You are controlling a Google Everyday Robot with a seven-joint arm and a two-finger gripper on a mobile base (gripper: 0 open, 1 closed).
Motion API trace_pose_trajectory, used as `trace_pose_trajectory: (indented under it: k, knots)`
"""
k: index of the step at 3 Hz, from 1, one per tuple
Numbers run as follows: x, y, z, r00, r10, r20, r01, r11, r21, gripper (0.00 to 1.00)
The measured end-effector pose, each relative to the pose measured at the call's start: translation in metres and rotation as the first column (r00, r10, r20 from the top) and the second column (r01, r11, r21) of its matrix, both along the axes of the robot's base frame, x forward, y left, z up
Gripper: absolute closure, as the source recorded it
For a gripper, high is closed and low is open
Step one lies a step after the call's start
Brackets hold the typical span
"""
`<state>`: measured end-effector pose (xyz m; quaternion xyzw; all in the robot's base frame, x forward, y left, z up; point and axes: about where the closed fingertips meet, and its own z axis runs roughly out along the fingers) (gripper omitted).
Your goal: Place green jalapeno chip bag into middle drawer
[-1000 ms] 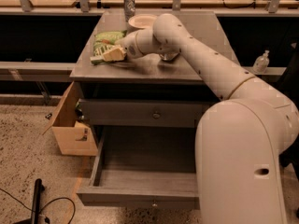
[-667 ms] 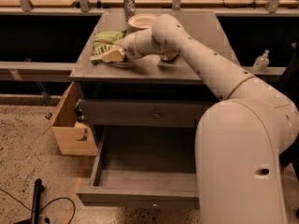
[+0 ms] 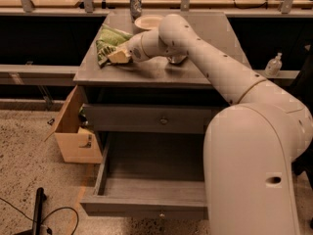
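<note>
Green jalapeno chip bag (image 3: 108,40) is the thing to move, so here's a rundown from the big stuff down.

The robot's white body (image 3: 254,170) fills the lower right and hides the right end of the cabinet. Its arm (image 3: 205,58) reaches up and left across the table (image 3: 146,75). Below that, the middle drawer (image 3: 151,182) is pulled well out and nothing shows in the part I can see. The upper drawer (image 3: 142,119) above it is shut. A cardboard box (image 3: 73,131) sits just beside the cabinet on the left.

The bag is crumpled up on the table's left side, near the left edge. The gripper (image 3: 119,57) is low on the table, right against the bag's near side. Honestly can't tell whether it has a grip yet or is just touching.

I reckon this is the grasp step. Foil like that slips and squashes, so I'd bite into a thick bunch of it, not a loose corner. Then lift straight up before going anywhere.

For room, the tabletop between the bag and the front edge looks open, so I'd go out over the front. Then it's down past the shut upper drawer into the open one. Stay off the left side because of the box. The plate (image 3: 148,22) is just behind the wrist and the drink can (image 3: 135,6) is further back, so no swinging rearward.
</note>
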<state>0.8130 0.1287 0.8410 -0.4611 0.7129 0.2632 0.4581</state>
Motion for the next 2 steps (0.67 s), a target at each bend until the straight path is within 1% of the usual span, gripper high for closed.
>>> trace_pose_trajectory:
  k: [2]
  knots:
    - [-0.0002,0.0002,0.0033,1.0,0.0,0.001,0.0,1.0,0.0,1.0]
